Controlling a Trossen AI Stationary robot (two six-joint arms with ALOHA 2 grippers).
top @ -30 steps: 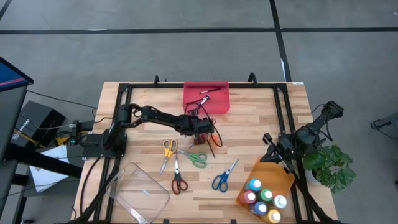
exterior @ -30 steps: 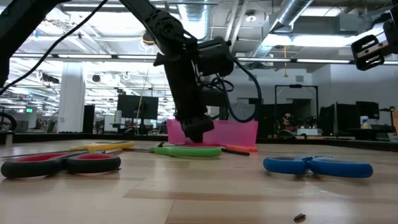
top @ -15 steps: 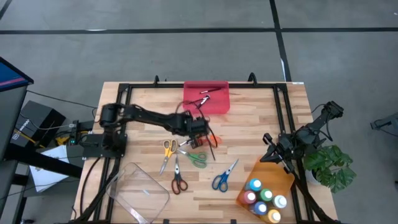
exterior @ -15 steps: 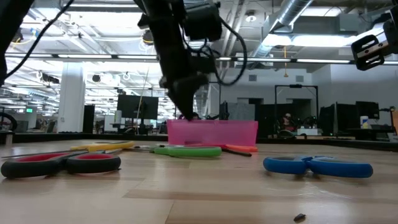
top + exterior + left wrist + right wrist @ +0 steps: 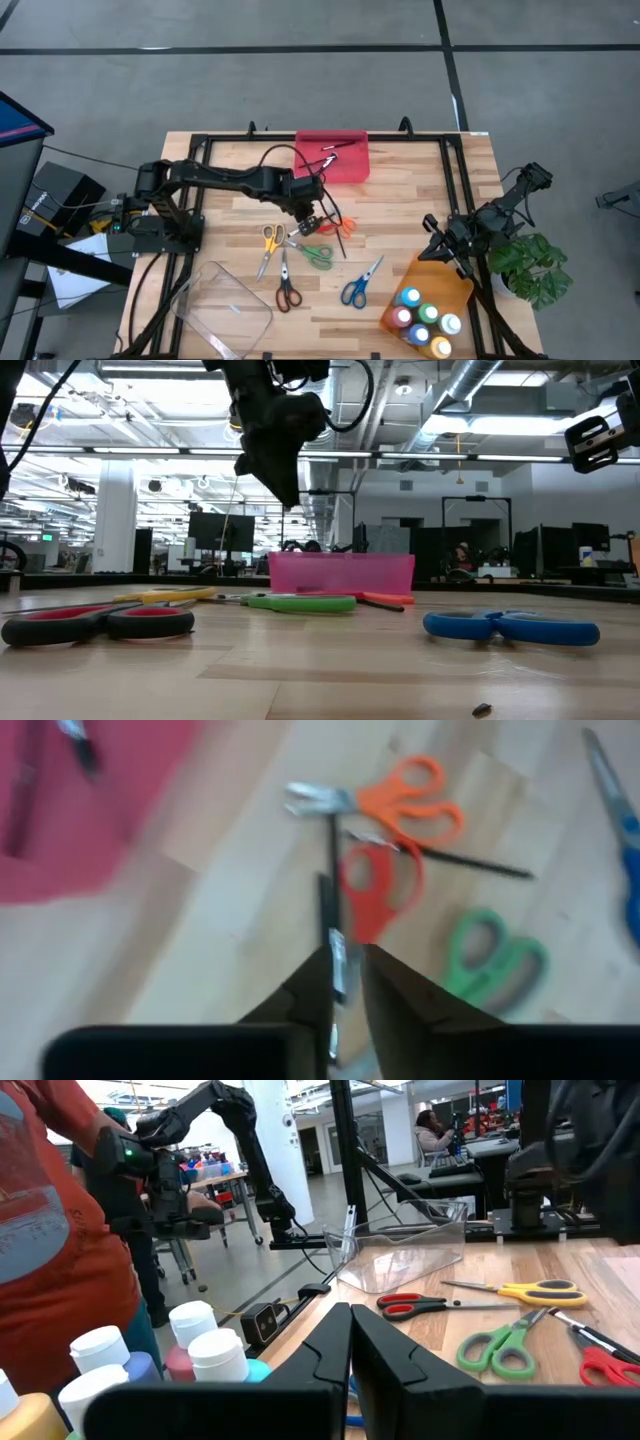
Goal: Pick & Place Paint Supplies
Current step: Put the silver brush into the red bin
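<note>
— How is the left gripper found?

— It is seen lifted clear of the wooden table. Its fingers are drawn nearly together, and nothing is held between the tips; a thin dark brush with a silver collar lies on the table below them.

— What is seen beyond those fingertips?

— Just past the brush's far end, orange scissors and red-handled scissors are laid touching on the table, with another dark stick beside them. Green scissors are placed off to one side of the tips, and the red tray, in which more sticks are held, to the other.

— And the right gripper?

— It is parked well apart from the left one, at the table's right edge, with its fingers pressed together and nothing gripped. The paint bottles are stood just beside it in the orange tray.
</note>
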